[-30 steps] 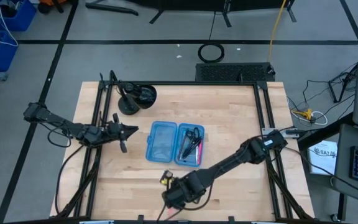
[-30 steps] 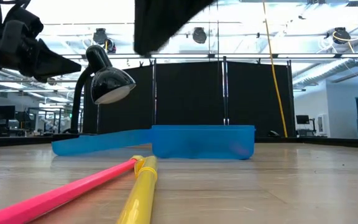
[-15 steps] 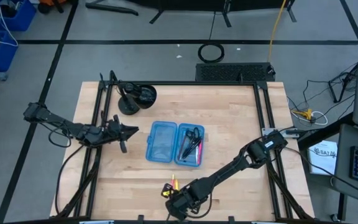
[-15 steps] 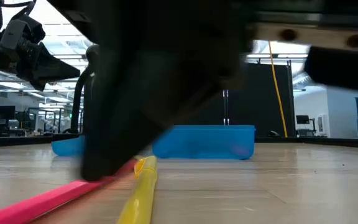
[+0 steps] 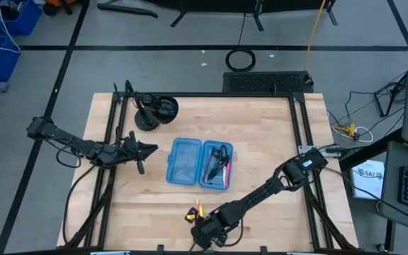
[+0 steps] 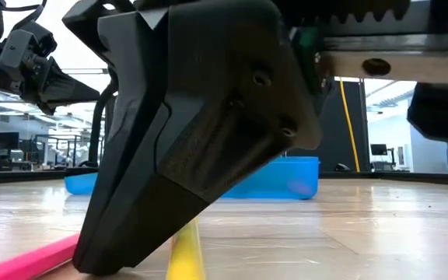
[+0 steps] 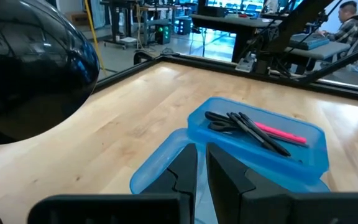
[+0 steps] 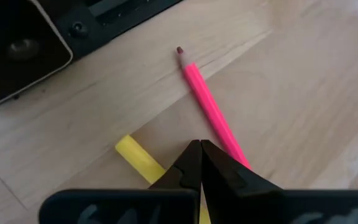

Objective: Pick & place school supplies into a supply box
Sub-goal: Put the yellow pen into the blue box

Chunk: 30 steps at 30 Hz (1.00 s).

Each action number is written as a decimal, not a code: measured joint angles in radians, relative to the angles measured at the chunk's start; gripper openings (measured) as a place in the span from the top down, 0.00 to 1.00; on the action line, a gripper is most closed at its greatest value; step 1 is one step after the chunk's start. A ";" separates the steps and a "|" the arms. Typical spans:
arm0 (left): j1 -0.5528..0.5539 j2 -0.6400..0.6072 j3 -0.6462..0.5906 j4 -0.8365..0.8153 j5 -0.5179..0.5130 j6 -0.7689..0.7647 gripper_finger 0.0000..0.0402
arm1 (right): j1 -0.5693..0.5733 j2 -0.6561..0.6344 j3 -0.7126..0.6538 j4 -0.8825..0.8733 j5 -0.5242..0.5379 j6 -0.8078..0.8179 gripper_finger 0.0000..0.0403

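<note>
The light-blue supply box (image 5: 198, 163) lies open on the table, its left half bare. Its right half (image 7: 260, 134) holds black-handled scissors, black pens and a pink pen. A pink pencil (image 8: 207, 102) and a yellow pen (image 8: 137, 158) lie side by side near the table's near edge (image 5: 194, 211). My right gripper (image 8: 199, 148) is shut, its tips low between those two, pointing down at the wood (image 6: 131, 249). My left gripper (image 5: 149, 147) hovers shut, left of the box, pointing at it (image 7: 201, 163). My right gripper comes down from above with shut fingers (image 6: 177, 155) between the pink pencil and the yellow pen. The pencil runs under the edge of one finger. I cannot tell whether the tips touch either one or the table.
A black round lamp on a stand (image 5: 154, 110) sits at the far left of the table, behind my left gripper. Black frame rails (image 5: 108, 177) run along the table's left and right sides. Bare wood lies right of the box.
My right gripper has moved toward the table's near edge and come down, so that it now fills the low view just above the pink pencil and yellow pen. The pencil lies about where it was, but the pen has shifted slightly to the right. The left arm has kept still.
</note>
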 joint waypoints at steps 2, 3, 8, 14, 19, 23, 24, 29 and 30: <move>0.000 0.000 0.000 0.001 -0.002 0.000 0.91 | -0.003 -0.001 -0.009 0.000 0.004 0.016 1.00; 0.000 0.000 0.000 0.002 -0.002 0.000 0.91 | -0.003 -0.001 -0.011 -0.002 0.007 0.025 1.00; 0.000 0.000 0.000 0.004 -0.002 -0.001 0.91 | -0.016 -0.001 -0.011 -0.029 0.004 0.074 1.00; 0.000 0.000 0.000 0.004 -0.002 -0.004 0.91 | -0.034 -0.001 -0.012 -0.100 -0.003 0.148 1.00; 0.000 0.000 0.000 0.004 -0.002 -0.008 0.91 | -0.036 0.001 -0.013 -0.146 0.005 0.188 1.00; 0.000 0.000 0.000 0.004 -0.002 -0.011 0.91 | -0.036 0.001 -0.013 -0.177 0.012 0.240 1.00; 0.000 0.000 0.000 0.004 -0.002 -0.012 0.91 | -0.036 0.001 -0.013 -0.182 0.020 0.257 1.00; 0.000 0.000 0.000 0.004 -0.002 -0.015 0.91 | -0.041 0.002 -0.014 -0.187 0.036 0.321 1.00; 0.000 0.000 0.000 0.004 -0.002 -0.020 0.91 | -0.041 0.002 -0.014 -0.188 0.046 0.332 1.00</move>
